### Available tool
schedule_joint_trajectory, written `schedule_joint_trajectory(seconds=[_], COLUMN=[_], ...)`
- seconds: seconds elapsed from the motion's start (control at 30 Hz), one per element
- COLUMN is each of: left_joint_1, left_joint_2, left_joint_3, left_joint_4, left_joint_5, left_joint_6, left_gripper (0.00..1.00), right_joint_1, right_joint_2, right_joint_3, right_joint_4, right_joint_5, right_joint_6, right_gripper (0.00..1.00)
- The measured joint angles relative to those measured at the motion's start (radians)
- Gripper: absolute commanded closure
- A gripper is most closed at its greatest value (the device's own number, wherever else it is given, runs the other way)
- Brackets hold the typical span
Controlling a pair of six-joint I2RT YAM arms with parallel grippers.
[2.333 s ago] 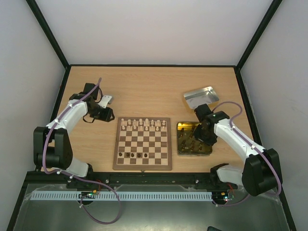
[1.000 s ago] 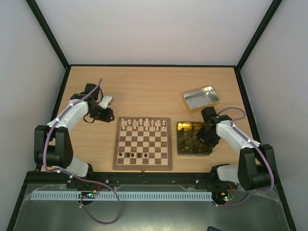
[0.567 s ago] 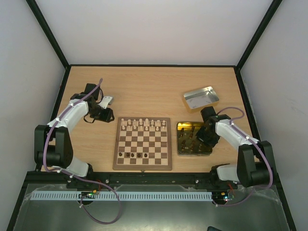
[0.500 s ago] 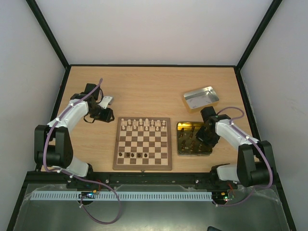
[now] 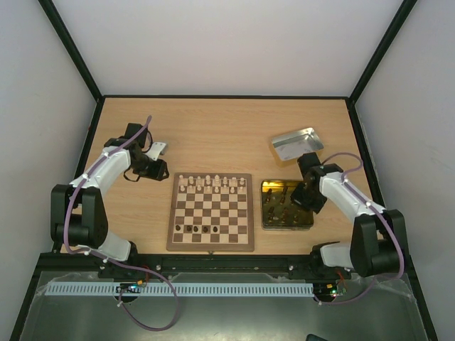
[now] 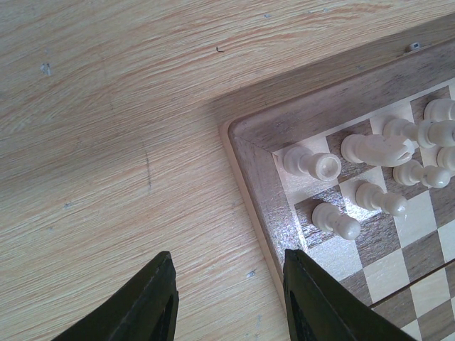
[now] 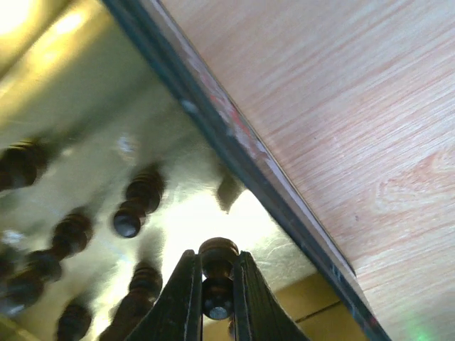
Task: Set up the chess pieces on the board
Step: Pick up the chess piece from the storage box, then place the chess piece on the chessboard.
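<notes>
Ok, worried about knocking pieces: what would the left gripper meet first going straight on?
Likely the bare table beside the board corner; the cream pieces sit off to one side of the open left gripper. Depth is unclear.

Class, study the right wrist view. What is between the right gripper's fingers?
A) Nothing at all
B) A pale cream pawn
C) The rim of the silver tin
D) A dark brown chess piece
D: in the right wrist view, the right gripper has its fingers closed against both sides of a dark chess piece, above the shiny floor of the gold tin.
</notes>
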Motion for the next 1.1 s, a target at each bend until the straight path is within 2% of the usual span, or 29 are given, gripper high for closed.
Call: schedule_joint_trajectory(seconds=[0.23,0.33,0.43,0.57,0.7,0.87,1.1], left_joint_1=[0.000,0.000,0.000,0.000,0.000,0.000,0.000], left_joint_2=[0.000,0.000,0.000,0.000,-0.005,-0.018,-0.029], left_joint_3=[0.000,0.000,0.000,0.000,0.000,0.000,0.000], left_joint_4=[0.000,0.001,0.001,0.001,0.002,0.003,0.005], left_joint_5=[0.002,0.006,0.009,0.010,0.009,0.006,-0.001], left_joint_6=[0.000,0.000,0.000,0.000,0.000,0.000,0.000], left_gripper=[0.58,0.58,0.58,0.58,0.58,0.58,0.58], right_joint_1=[0.049,0.185,0.373,0.618,0.760,0.834,0.882], right_joint_2=[-0.040,-0.039,-0.006,0.132,0.293,0.415,0.464], right_joint_3=[0.210,0.281,0.339,0.405,0.478,0.548,0.584], right_joint_4=[-0.146,-0.184,-0.196,-0.182,-0.165,-0.138,-0.113], right_joint_5=[0.040,0.043,0.036,0.031,0.027,0.020,0.008], right_joint_6=[-0.027,-0.002,0.049,0.117,0.145,0.153,0.154], right_gripper=[0.98,0.98,0.98,0.98,0.98,0.98,0.98])
